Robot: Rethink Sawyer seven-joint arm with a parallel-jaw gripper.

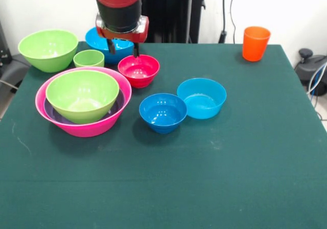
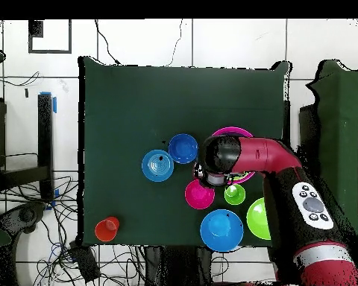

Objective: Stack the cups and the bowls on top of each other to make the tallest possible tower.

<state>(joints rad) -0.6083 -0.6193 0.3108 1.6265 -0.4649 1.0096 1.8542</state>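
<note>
My gripper (image 1: 123, 49) is open and empty, just above the table. One finger is by the far rim of the small red bowl (image 1: 138, 70), the other in front of the large blue bowl (image 1: 103, 40). A lime-green bowl (image 1: 82, 94) sits in the purple bowl (image 1: 51, 112), which sits in the huge pink bowl (image 1: 87, 128), at the left. The second lime-green bowl (image 1: 48, 49) and the short lime-green cup (image 1: 89, 59) stand at the far left. The small blue bowl (image 1: 163, 112) and teal bowl (image 1: 202, 97) touch mid-table. The orange cup (image 1: 255, 43) stands at the far right corner.
In the overhead view the arm (image 2: 271, 160) covers most of the pink bowl (image 2: 234, 132) and the gripper (image 2: 212, 179) is next to the red bowl (image 2: 198, 195). The green table (image 1: 204, 178) has its edges to the right and left.
</note>
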